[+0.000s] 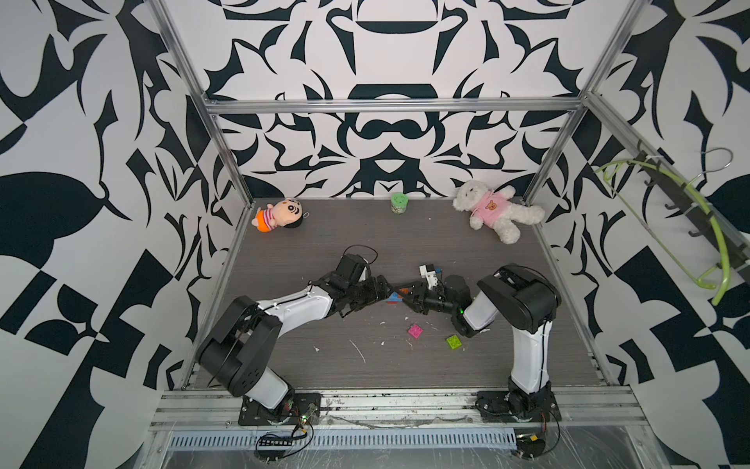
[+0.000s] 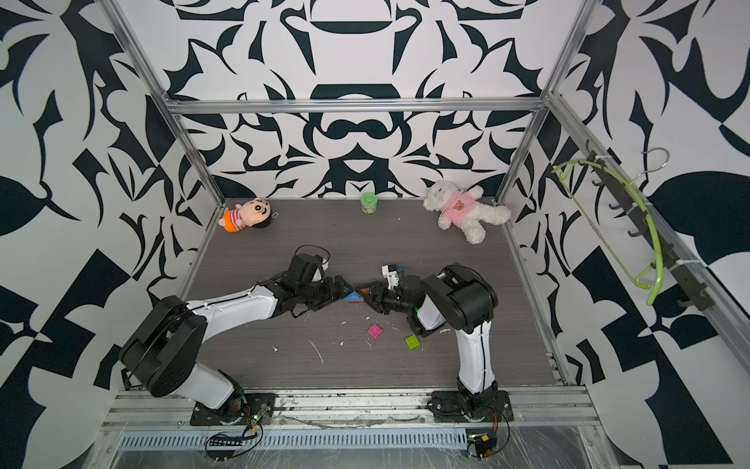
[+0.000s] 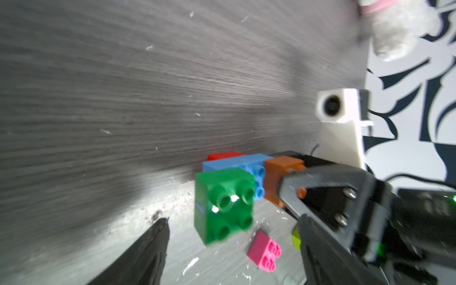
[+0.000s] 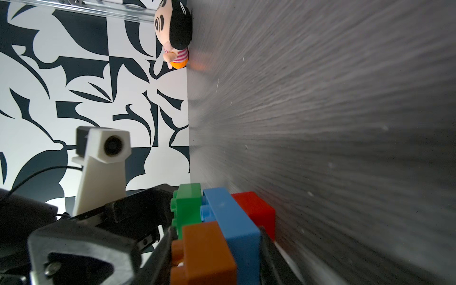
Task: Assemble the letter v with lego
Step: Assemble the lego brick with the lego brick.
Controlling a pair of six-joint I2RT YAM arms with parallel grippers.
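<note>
Orange-brown brick [image 4: 202, 254], bottom centre of rt wrist view, is sitting w/ blue brick [image 4: 232, 222] clamped by right gripper [image 4: 217, 237], prob. bracing letter v [image 1: 393, 300] mid-frame, while left gripper [image 1: 387, 290] is standing open around dark green brick [image 3: 224, 204]; pink brick [image 1: 415, 331] & lime brick [image 1: 454, 342] are lying loose lower right.

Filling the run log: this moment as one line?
right gripper: clamps joined orange-brown square brick and long blue brick | left gripper: open near dark green studded brick | pink square brick, lime square brick: loose
</note>
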